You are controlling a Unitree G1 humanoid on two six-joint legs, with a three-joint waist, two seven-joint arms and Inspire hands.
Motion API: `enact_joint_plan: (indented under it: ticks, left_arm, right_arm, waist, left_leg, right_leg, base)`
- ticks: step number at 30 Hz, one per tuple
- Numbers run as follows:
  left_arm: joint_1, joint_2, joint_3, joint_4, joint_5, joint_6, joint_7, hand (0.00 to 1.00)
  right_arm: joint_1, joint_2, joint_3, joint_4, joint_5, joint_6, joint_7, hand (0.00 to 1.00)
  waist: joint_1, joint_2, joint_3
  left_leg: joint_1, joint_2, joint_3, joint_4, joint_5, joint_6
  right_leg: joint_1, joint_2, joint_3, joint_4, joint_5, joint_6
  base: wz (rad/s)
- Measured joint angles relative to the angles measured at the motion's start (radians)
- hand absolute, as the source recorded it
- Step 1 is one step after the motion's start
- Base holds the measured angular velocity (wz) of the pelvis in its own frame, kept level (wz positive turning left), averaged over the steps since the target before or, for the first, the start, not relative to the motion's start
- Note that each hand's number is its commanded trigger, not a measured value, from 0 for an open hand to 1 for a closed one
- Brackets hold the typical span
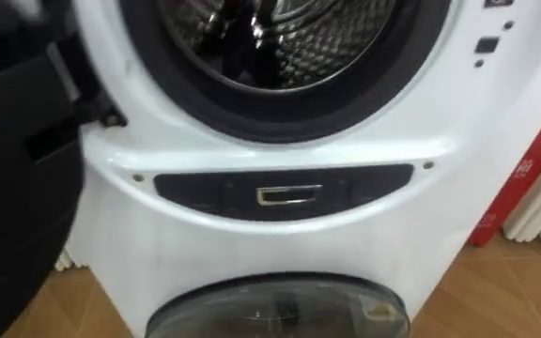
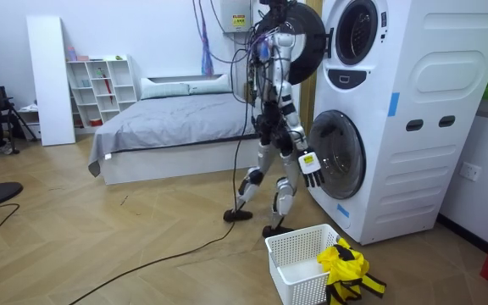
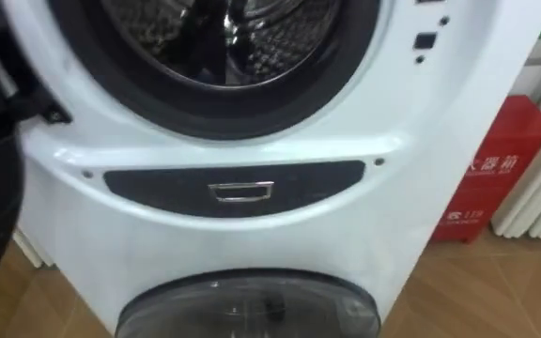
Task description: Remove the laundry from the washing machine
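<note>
The right hand (image 2: pixel 311 166) hangs with its fingers loose and holding nothing, just beside the washer's (image 2: pixel 413 169) lower door (image 2: pixel 339 154). The robot stands facing the washer, whose upper door (image 2: pixel 306 34) is swung open. Yellow clothes (image 2: pixel 346 261) lie draped over a corner of the basket (image 2: pixel 299 246) near its feet. I can see that nothing lies in the drum (image 1: pixel 280 42).

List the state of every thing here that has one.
Upper door, swung open.
Lower door, shut.
Basket, upright on the floor.
Yellow cloth, draped over the basket's rim.
Right hand, hanging open, empty.
</note>
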Motion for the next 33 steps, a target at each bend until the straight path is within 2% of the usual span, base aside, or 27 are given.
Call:
enact_joint_plan:
  ticks: [1,2,4,5,6,7,8,9,10,11,13,14,16,17,18,20,21,22,25,28,31,33]
  left_arm:
    - [0.002,-0.003,-0.005,0.011,0.004,0.002,-0.006,0.00]
    - [0.013,-0.005,-0.006,0.012,0.004,0.002,-0.011,0.00]
    - [0.061,0.000,-0.006,0.025,0.002,0.000,-0.018,0.00]
    - [0.071,0.001,-0.005,0.034,0.000,0.000,-0.018,0.00]
    - [0.093,0.003,-0.004,0.049,-0.003,0.000,-0.018,0.00]
    - [0.107,0.006,-0.004,0.064,-0.009,0.000,-0.018,0.00]
    - [0.109,0.009,-0.005,0.074,-0.020,0.000,-0.018,0.00]
    - [0.113,0.014,-0.004,0.083,-0.041,0.000,-0.017,0.00]
    - [0.114,0.016,-0.004,0.083,-0.043,-0.001,-0.015,0.00]
    - [0.114,0.016,-0.004,0.084,-0.043,-0.001,-0.014,0.00]
    - [0.118,0.028,-0.002,0.084,-0.047,-0.008,-0.012,0.00]
    - [0.121,0.033,-0.002,0.083,-0.048,-0.009,-0.011,0.00]
    - [0.125,0.040,0.013,0.083,-0.048,-0.011,-0.008,0.00]
    - [0.125,0.039,0.017,0.082,-0.048,-0.014,-0.008,0.00]
    - [0.125,0.035,0.019,0.082,-0.048,-0.022,-0.006,0.00]
    - [0.125,0.034,0.029,0.083,-0.055,-0.040,-0.004,0.00]
    - [0.124,0.034,0.039,0.085,-0.059,-0.048,0.013,0.00]
    - [0.120,0.034,0.039,0.088,-0.077,-0.052,0.032,0.00]
    - [0.114,0.030,0.038,0.088,-0.076,-0.055,0.039,0.00]
    - [0.123,0.026,0.039,0.089,-0.076,-0.058,0.038,0.00]
    - [0.128,0.023,0.040,0.089,-0.077,-0.058,0.038,0.00]
    - [0.130,0.017,0.046,0.089,-0.079,-0.058,0.038,0.00]
  right_arm:
    - [0.002,0.004,-0.018,0.005,-0.015,0.003,0.000,0.00]
    - [0.005,0.003,-0.029,0.006,-0.015,0.002,0.001,0.00]
    - [0.029,0.004,-0.032,0.004,0.014,0.004,0.004,0.00]
    - [0.035,0.004,-0.029,0.005,0.028,0.004,0.004,0.00]
    - [0.041,0.004,-0.025,0.005,0.059,0.004,0.005,0.00]
    - [0.044,0.004,-0.027,0.003,0.083,0.004,0.006,0.00]
    - [0.047,0.004,-0.028,0.003,0.098,0.004,0.006,0.00]
    - [0.050,0.004,-0.028,0.003,0.133,0.004,0.008,0.00]
    - [0.052,0.001,-0.036,0.003,0.141,0.004,0.012,0.00]
    - [0.052,-0.003,-0.036,0.005,0.141,0.004,0.013,0.00]
    - [0.052,-0.011,-0.002,0.011,0.144,0.004,0.015,0.00]
    - [0.052,-0.010,0.009,0.013,0.144,0.004,0.016,0.00]
    - [0.055,-0.007,0.049,0.034,0.135,0.004,0.017,0.00]
    - [0.056,-0.007,0.057,0.040,0.130,0.005,0.016,0.00]
    - [0.055,-0.007,0.071,0.041,0.118,0.006,0.017,0.00]
    - [0.043,-0.006,0.090,0.047,0.105,0.004,0.025,0.00]
    - [0.038,-0.006,0.121,0.052,0.105,0.003,0.027,0.00]
    - [0.021,-0.007,0.146,0.069,0.101,0.003,0.026,0.00]
    - [-0.003,-0.007,0.158,0.079,0.057,0.003,0.024,0.00]
    - [-0.019,-0.007,0.159,0.079,0.025,0.000,0.025,0.00]
    - [-0.020,-0.009,0.159,0.079,0.020,-0.009,0.029,0.00]
    - [-0.016,-0.012,0.159,0.079,0.020,-0.009,0.041,0.00]
  waist:
    - [0.009,-0.006,-0.0007]
    - [0.009,-0.006,-0.0006]
    - [-0.006,-0.023,-0.0056]
    - [-0.004,-0.027,-0.0075]
    - [-0.007,-0.028,-0.0072]
    - [-0.014,-0.027,-0.0063]
    - [-0.021,-0.026,-0.0055]
    - [-0.035,-0.024,-0.0070]
    - [-0.040,-0.026,-0.0089]
    - [-0.040,-0.029,-0.0076]
    - [-0.024,-0.036,-0.0094]
    - [-0.023,-0.043,-0.0111]
    - [-0.016,-0.059,-0.0086]
    - [-0.012,-0.066,-0.0105]
    - [-0.006,-0.074,-0.0142]
    - [0.012,-0.084,-0.0141]
    - [0.030,-0.083,-0.0200]
    - [0.035,-0.088,-0.0190]
    - [0.058,-0.086,-0.0170]
    - [0.072,-0.079,-0.0161]
    - [0.073,-0.069,-0.0117]
    - [0.073,-0.065,-0.0116]
  left_leg:
    - [-0.018,-0.024,0.003,0.011,0.018,0.034]
    - [-0.022,-0.032,0.003,0.014,0.023,0.043]
    - [-0.040,-0.074,0.011,0.016,0.048,0.085]
    - [-0.046,-0.085,0.023,0.020,0.055,0.095]
    - [-0.060,-0.104,0.035,0.030,0.064,0.112]
    - [-0.081,-0.118,0.037,0.040,0.074,0.127]
    - [-0.087,-0.119,0.050,0.043,0.078,0.130]
    - [-0.089,-0.117,0.078,0.036,0.094,0.133]
    - [-0.088,-0.119,0.091,0.020,0.113,0.134]
    - [-0.087,-0.119,0.095,0.012,0.122,0.135]
    - [-0.082,-0.132,0.103,-0.025,0.155,0.135]
    - [-0.082,-0.136,0.103,-0.033,0.162,0.135]
    - [-0.084,-0.139,0.103,-0.036,0.171,0.125]
    - [-0.084,-0.140,0.105,-0.037,0.173,0.122]
    - [-0.084,-0.141,0.112,-0.046,0.179,0.113]
    - [-0.086,-0.137,0.128,-0.053,0.186,0.101]
    - [-0.086,-0.133,0.141,-0.063,0.192,0.091]
    - [-0.090,-0.122,0.141,-0.068,0.198,0.082]
    - [-0.096,-0.110,0.140,-0.073,0.208,0.064]
    - [-0.095,-0.091,0.138,-0.075,0.210,0.048]
    - [-0.100,-0.080,0.131,-0.075,0.209,0.036]
    - [-0.101,-0.078,0.127,-0.079,0.210,0.032]
  right_leg:
    - [-0.023,-0.015,0.011,0.005,0.045,0.004]
    - [-0.026,-0.020,0.010,-0.003,0.071,0.011]
    - [0.022,-0.051,0.014,-0.114,0.129,0.052]
    - [0.030,-0.059,0.021,-0.140,0.144,0.056]
    - [0.041,-0.069,0.038,-0.188,0.183,0.066]
    - [0.039,-0.088,0.048,-0.200,0.213,0.091]
    - [0.038,-0.098,0.055,-0.187,0.214,0.097]
    - [0.039,-0.123,0.061,-0.109,0.164,0.126]
    - [0.052,-0.151,0.062,-0.016,0.106,0.132]
    - [0.065,-0.161,0.063,0.018,0.082,0.131]
    - [0.136,-0.195,0.094,0.088,0.013,0.157]
    - [0.159,-0.202,0.095,0.085,-0.003,0.162]
    - [0.233,-0.196,0.086,0.008,-0.035,0.164]
    - [0.246,-0.193,0.082,-0.020,-0.039,0.164]
    - [0.264,-0.185,0.076,-0.076,-0.042,0.165]
    - [0.287,-0.171,0.078,-0.156,-0.042,0.165]
    - [0.292,-0.161,0.079,-0.193,-0.041,0.163]
    - [0.291,-0.145,0.090,-0.214,-0.029,0.151]
    - [0.283,-0.119,0.092,-0.239,-0.015,0.130]
    - [0.279,-0.100,0.086,-0.252,-0.011,0.121]
    - [0.287,-0.087,0.076,-0.266,-0.009,0.114]
    - [0.289,-0.085,0.071,-0.266,-0.012,0.108]
  base:
    - [-0.26]
    - [-0.19]
    - [0.04]
    - [0.00]
    - [0.00]
    - [0.11]
    - [0.42]
    - [0.59]
    - [0.59]
    - [0.39]
    - [0.12]
    - [0.00]
    - [-0.02]
    - [-0.16]
    - [-0.29]
    - [-0.42]
    - [-0.43]
    - [-0.39]
    - [-0.15]
    - [-0.01]
    - [0.03]
    - [0.07]
